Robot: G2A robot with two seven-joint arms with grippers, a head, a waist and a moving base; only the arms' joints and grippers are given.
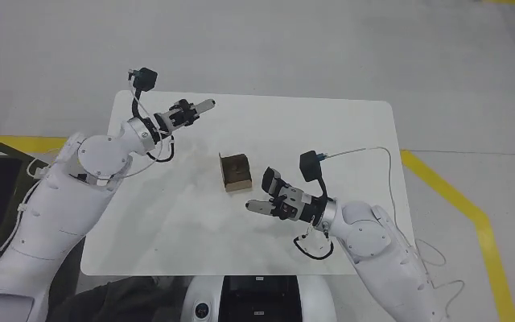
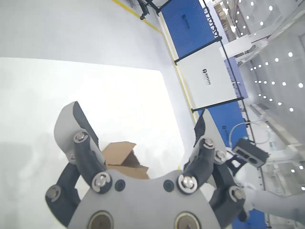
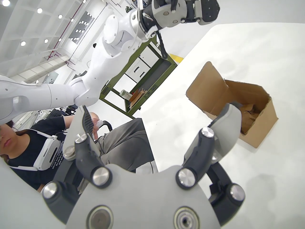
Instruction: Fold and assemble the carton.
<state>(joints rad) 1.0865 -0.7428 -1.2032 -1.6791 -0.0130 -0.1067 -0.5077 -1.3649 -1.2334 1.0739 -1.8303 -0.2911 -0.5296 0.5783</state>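
Two grippers stand open and empty. The right gripper (image 1: 261, 193) has its jaws spread wide and sits just beside the carton (image 1: 235, 171) without touching it. From this gripper the carton lies toward the robot's left and slightly farther out over the table (image 1: 346, 137). The left gripper (image 1: 195, 107), likewise spread wide, hangs near the table's far left corner, well apart from the carton, so the right arm is the nearer. The carton rests near the table's centre, mouth upward, with one flap (image 3: 205, 84) raised on the side toward the left arm. Its long axis appears to run away from the robot, though the outline is close to square.
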